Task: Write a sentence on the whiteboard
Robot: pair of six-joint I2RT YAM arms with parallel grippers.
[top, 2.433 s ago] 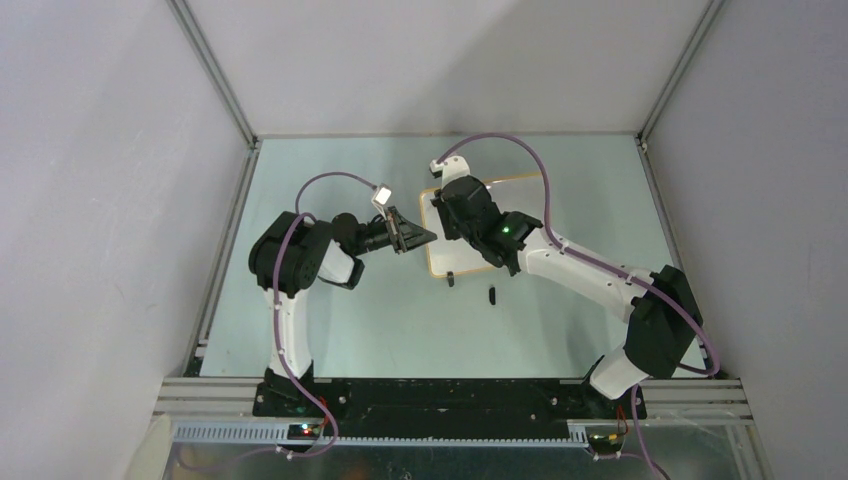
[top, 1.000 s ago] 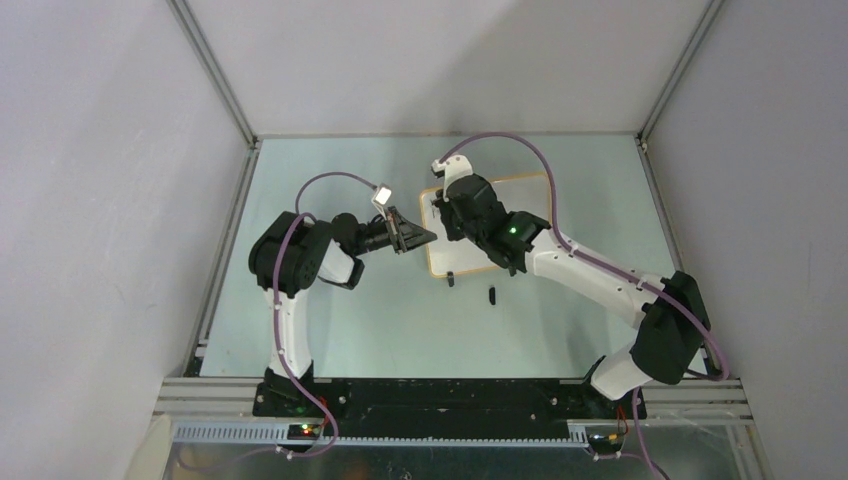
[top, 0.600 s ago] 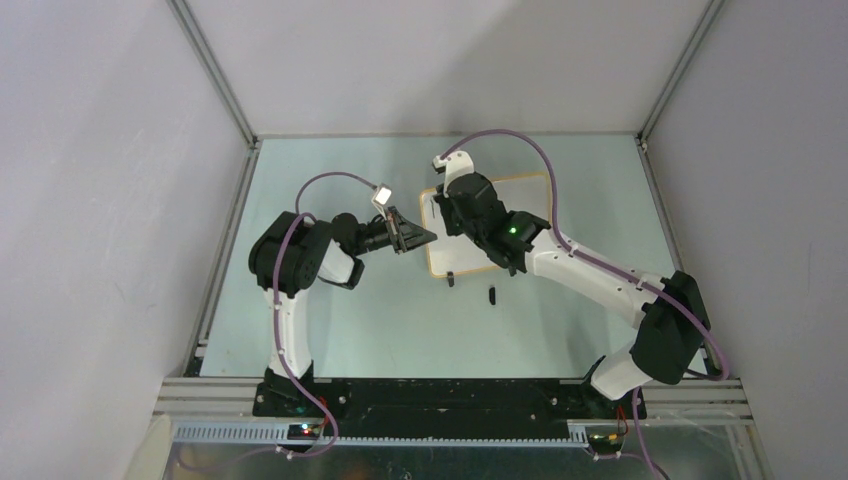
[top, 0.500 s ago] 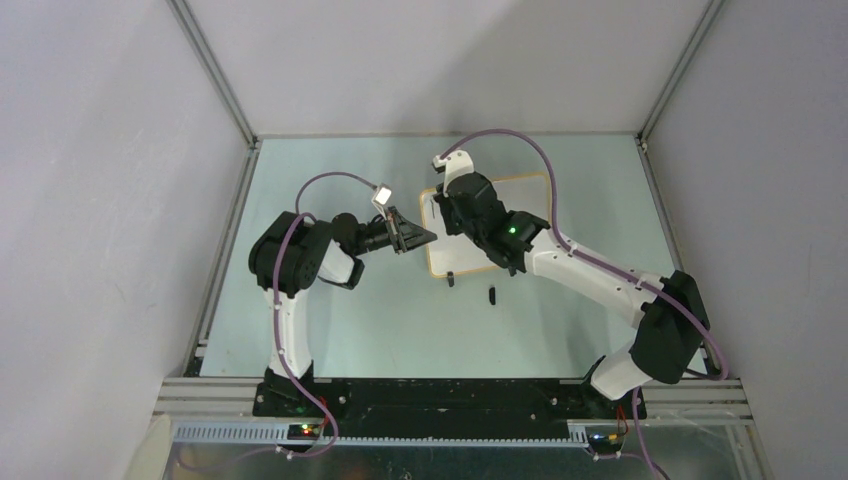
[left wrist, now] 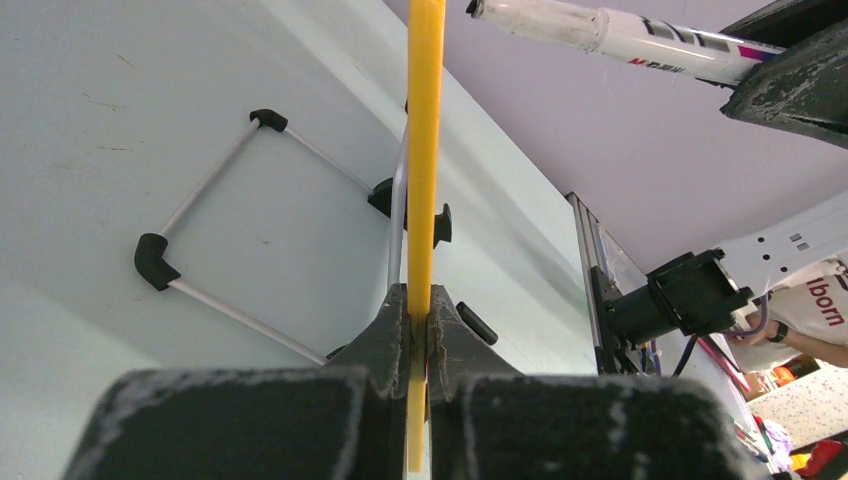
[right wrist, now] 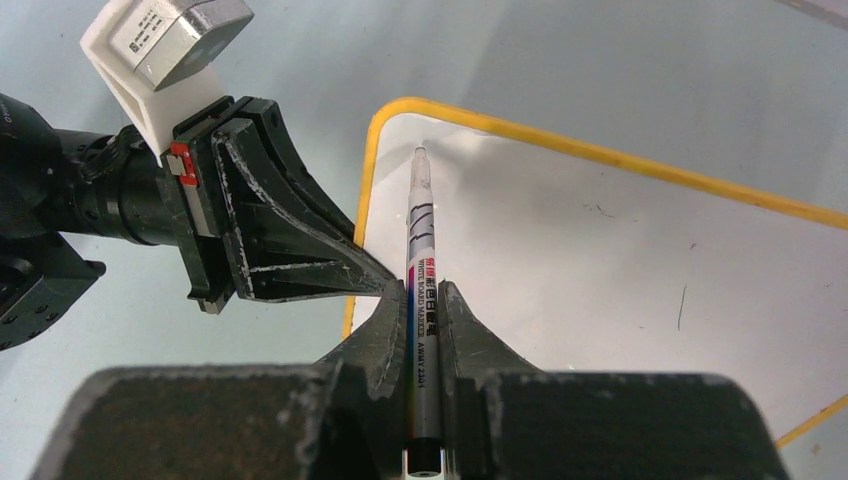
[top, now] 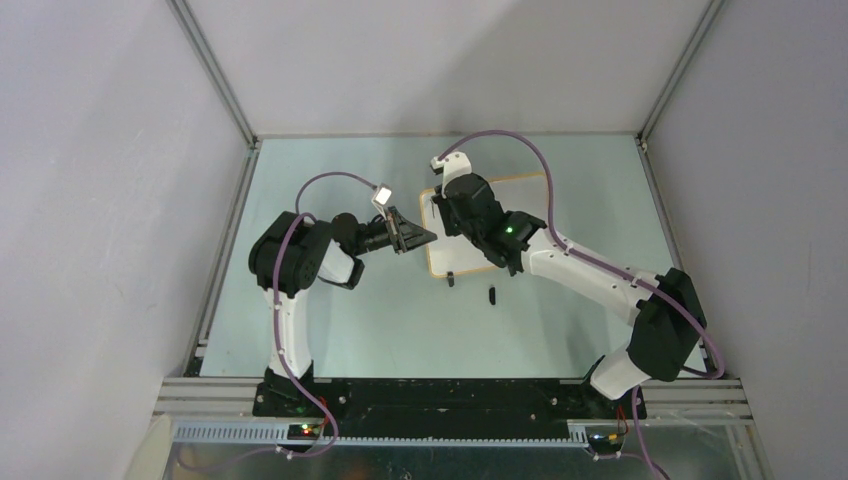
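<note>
Top: whiteboard [top: 440, 258] lies mid-desk [top: 330, 320], partly under the right arm [top: 590, 275].
Left wrist: left jaws pinch its yellow rim, probably steadying it against pen pressure.
Right wrist: right jaws clamp the marker [right wrist: 420, 290], tip near the board's corner. Lettering unreadable.
</note>
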